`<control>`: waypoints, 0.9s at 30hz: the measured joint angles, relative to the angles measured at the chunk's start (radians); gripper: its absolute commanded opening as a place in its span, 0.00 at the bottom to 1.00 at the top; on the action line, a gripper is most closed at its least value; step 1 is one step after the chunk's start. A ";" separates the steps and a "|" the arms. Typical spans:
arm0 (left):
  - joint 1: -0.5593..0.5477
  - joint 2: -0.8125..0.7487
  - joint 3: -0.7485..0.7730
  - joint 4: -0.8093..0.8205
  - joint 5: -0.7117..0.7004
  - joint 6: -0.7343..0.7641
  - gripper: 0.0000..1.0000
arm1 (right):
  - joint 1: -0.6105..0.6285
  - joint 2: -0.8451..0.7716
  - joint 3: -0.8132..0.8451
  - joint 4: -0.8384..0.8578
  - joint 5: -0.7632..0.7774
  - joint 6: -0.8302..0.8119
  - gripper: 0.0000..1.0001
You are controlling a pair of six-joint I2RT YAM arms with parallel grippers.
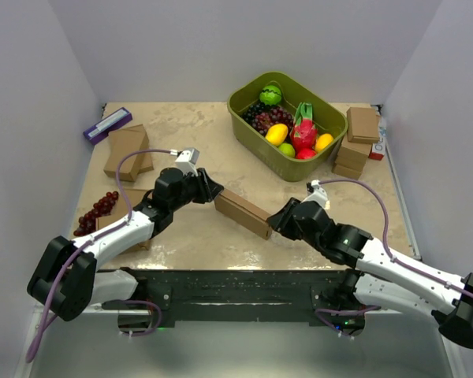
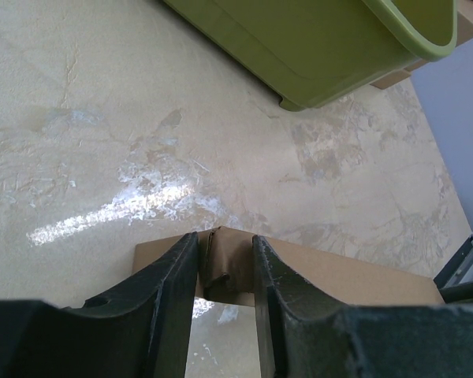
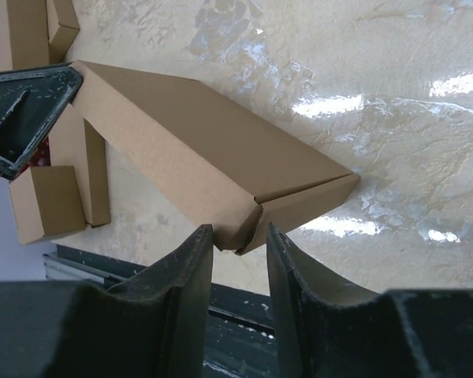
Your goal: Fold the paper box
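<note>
The paper box (image 1: 243, 213) is being held up above the middle of the table (image 1: 189, 236), its long axis running from 10 o'clock to 4 o'clock in the overhead view, with the olive tub (image 1: 252, 138) well apart at its 1 o'clock. The left gripper (image 1: 217, 192) is meeting the 10 o'clock end, and its wrist view is showing both fingers (image 2: 173, 287) clamping a folded corner of card that is filling the gap between them, so it is grasping the box. The right gripper (image 1: 271, 224) is straddling the 4 o'clock corner, where an end flap is standing slightly proud; whether its jaws are biting or merely bracketing the card cannot be told. The step in hand is likely seating the end flaps. Doing it well is calling for a light pinch right on the creases, since the thin card is probably buckling easily. It also means keeping both ends level and pressing inward along the box's axis rather than pulling apart, so that the left end acts as the anchor.
</note>
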 measured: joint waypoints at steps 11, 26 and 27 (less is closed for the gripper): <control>0.000 0.008 0.000 0.012 0.000 0.004 0.42 | 0.000 -0.002 -0.069 0.080 -0.006 0.036 0.25; 0.078 -0.049 0.044 -0.144 0.058 0.059 0.75 | 0.000 0.005 -0.074 0.105 0.001 0.042 0.19; 0.096 -0.058 0.047 -0.148 0.069 0.058 0.72 | 0.000 0.005 -0.074 0.105 0.001 0.042 0.19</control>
